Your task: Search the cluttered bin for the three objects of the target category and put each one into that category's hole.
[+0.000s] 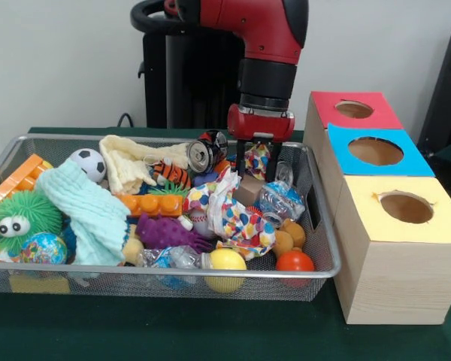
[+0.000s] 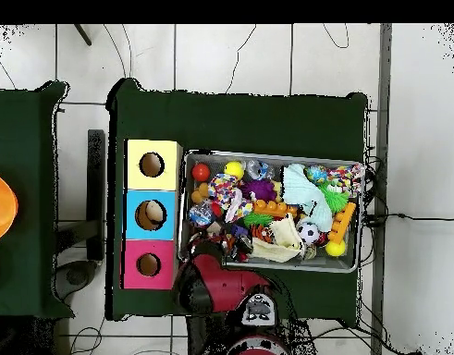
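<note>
Okay, I've got the gripper (image 1: 259,159) low over the far right part of the wire bin (image 1: 210,277), fingers (image 1: 241,162) spread either side of a colourful dotted crumple, not pinching anything as far as I can tell. That crumple isn't a target, so if I close here I'd grab the wrong thing.

Targets as I read them: one crushed clear bottle w/ blue label (image 1: 280,200) lies just in front of the fingers toward the bin's right wall, and a second crushed bottle (image 1: 167,258) sits against the near rim beside the yellow ball (image 1: 227,260). A 3rd I can't find; prob. buried under the clutter.

Risks from here:
- The crushed can (image 1: 204,153) lies right next to the gripper at the far side. Easy to mistake it for a target, or knock it.
- The dotted wrapper (image 1: 234,210) spreads up against the nearer bottle, so a pinch may drag both.
- The bottle is crushed and slick, so it could squirt out of a weak grip and slide deeper.
- The bin's right wall is close, so the fingers may hit mesh.
- Three boxes on the table at the right: pink (image 1: 353,110), blue (image 1: 374,151), yellow (image 1: 406,207). I can't tell which hole takes bottles, so a wrong drop is possible.
</note>
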Controlling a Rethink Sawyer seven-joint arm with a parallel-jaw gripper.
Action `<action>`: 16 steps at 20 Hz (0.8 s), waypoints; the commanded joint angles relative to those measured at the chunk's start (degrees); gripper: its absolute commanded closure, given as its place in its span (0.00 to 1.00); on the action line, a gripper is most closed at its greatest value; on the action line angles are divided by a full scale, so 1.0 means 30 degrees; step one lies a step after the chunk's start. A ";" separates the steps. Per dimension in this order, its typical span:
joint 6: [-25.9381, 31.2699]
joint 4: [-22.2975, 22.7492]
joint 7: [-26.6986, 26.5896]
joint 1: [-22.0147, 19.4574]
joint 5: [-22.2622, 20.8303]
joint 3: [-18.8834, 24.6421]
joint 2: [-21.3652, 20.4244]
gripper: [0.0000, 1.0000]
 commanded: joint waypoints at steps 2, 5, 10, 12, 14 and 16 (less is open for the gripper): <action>-0.1145 -0.0971 0.4269 -0.1654 -0.0641 0.3620 0.1455 0.00; -0.1697 -0.0850 0.4394 -0.1923 -0.0865 0.4084 0.1545 0.00; -0.2097 -0.0685 0.4479 -0.2557 -0.1392 0.4933 0.1793 0.00; -0.2252 -0.0626 0.4442 -0.2573 -0.1381 0.4996 0.1847 0.00; -0.2265 -0.0580 0.4317 -0.2542 -0.1342 0.4989 0.1786 0.00; -0.2157 -0.0524 0.4265 -0.2641 -0.1346 0.5103 0.1717 0.00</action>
